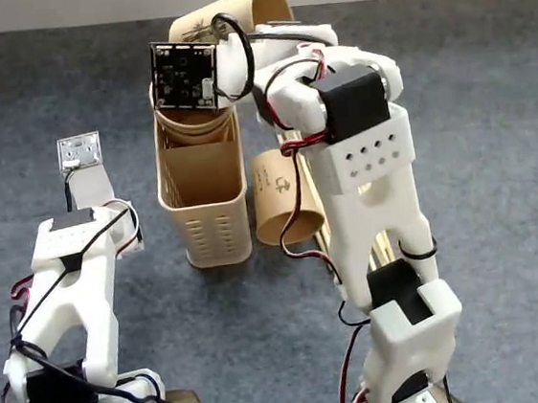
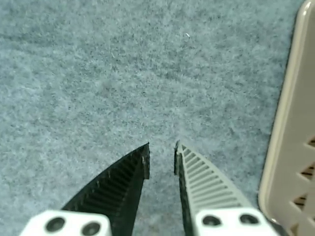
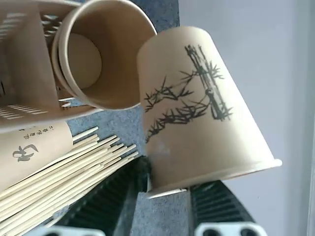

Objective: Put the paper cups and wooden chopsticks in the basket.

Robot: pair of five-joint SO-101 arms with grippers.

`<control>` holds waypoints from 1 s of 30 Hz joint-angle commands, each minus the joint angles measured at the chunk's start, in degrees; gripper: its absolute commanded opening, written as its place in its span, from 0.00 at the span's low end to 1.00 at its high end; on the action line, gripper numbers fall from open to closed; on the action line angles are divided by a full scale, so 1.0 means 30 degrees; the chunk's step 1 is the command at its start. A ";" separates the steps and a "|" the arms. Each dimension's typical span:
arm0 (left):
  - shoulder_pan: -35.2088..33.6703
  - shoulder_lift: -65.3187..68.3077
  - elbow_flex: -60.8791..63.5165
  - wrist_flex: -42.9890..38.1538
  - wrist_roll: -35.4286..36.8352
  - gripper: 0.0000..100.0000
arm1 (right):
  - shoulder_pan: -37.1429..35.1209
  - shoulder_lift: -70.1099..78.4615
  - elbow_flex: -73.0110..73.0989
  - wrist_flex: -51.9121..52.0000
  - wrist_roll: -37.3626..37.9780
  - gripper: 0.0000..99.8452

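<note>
My right gripper (image 3: 170, 182) is shut on the rim of a paper cup with a bamboo print (image 3: 197, 108), held tilted above the far end of the beige basket (image 1: 202, 204). Inside the basket lie two more paper cups, nested together. A fourth paper cup (image 1: 283, 200) rests on its side against the basket's right wall. Beside it, the wooden chopsticks (image 3: 64, 172) lie in a bundle on the carpet, partly under the right arm. My left gripper (image 2: 162, 146) hangs just over the bare carpet to the left of the basket, slightly open with nothing between its fingers.
Grey carpet covers the whole table. The left arm (image 1: 73, 261) stands to the left of the basket, and the basket's wall (image 2: 295, 123) is close beside its gripper. The right arm (image 1: 375, 200) stretches over the chopsticks.
</note>
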 commanded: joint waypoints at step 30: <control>0.0337 -0.0396 -0.0015 -0.0234 -0.0498 0.11 | -0.1509 -0.0190 -0.0806 0.2242 0.3311 0.01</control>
